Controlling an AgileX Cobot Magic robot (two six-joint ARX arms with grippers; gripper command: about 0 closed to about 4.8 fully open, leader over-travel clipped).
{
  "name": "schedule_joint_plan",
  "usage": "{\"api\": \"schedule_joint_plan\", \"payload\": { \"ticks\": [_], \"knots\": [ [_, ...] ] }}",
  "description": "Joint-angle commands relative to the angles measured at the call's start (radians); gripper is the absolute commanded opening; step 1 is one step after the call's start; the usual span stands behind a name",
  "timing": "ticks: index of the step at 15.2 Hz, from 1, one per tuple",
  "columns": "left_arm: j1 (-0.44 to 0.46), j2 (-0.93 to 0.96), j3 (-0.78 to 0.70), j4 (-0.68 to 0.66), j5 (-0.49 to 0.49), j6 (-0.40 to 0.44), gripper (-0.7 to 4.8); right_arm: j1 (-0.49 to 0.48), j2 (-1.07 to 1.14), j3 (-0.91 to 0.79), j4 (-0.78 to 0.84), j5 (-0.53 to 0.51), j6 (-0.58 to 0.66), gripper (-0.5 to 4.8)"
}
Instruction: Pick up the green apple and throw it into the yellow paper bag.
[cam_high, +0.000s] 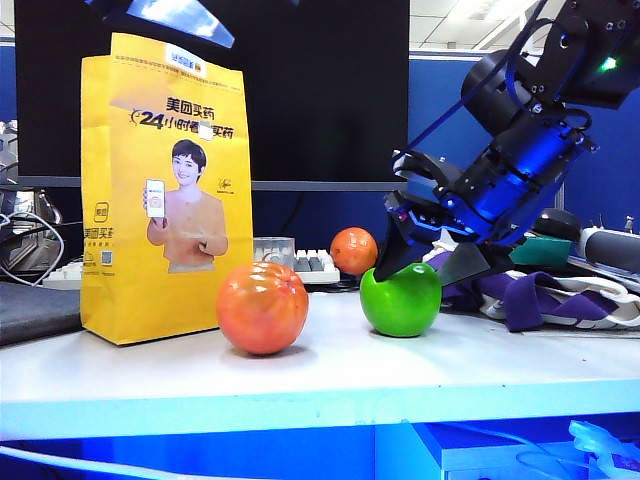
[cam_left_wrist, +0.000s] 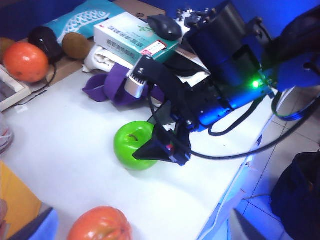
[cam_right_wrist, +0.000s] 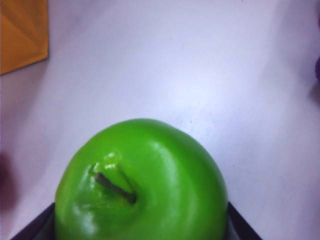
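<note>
Here the apple (cam_right_wrist: 142, 185) sits upright on the table (cam_high: 330, 375), right between the right claw's (cam_high: 418, 262) fingers, stem up. It looks glossy, hard and round, so probably slippery and apt to roll; the widest part, on opposite sides, seems the safest hold. The claw straddles the apple's top, jaws partly apart and flanking it; whether they press it yet I cannot tell. Beyond the claw, a big orange fruit (cam_high: 262, 307) stands near, then the bag (cam_high: 165, 190), upright and well apart. The left claw is only partly in view.
</note>
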Motion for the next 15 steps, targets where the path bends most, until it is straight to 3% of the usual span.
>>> {"api": "schedule_joint_plan", "payload": {
  "ticks": [1,5,8,11,13,15],
  "knots": [
    [0.002,-0.002,0.005,0.016,-0.042,0.022,4.79,0.000,-0.003,0.081,-0.113,0.004,0.003,1.44],
    [0.003,-0.003,0.056,-0.008,-0.133,0.070,4.79,0.000,-0.075,0.344,-0.229,-0.023,0.003,1.44],
    [0.003,-0.003,0.192,-0.122,-0.424,0.139,4.79,0.006,-0.121,0.547,-0.353,-0.093,0.002,1.44],
    [0.004,-0.015,0.273,-0.151,-0.758,0.251,4.79,0.043,-0.159,0.668,-0.415,-0.250,0.004,1.44],
    [0.019,-0.022,0.287,-0.163,-0.827,0.282,4.79,0.082,-0.165,0.727,-0.441,-0.338,0.008,1.43],
    [0.077,-0.028,0.289,-0.196,-0.816,0.282,4.79,0.123,-0.158,0.774,-0.431,-0.367,0.008,1.27]
  ]
}}
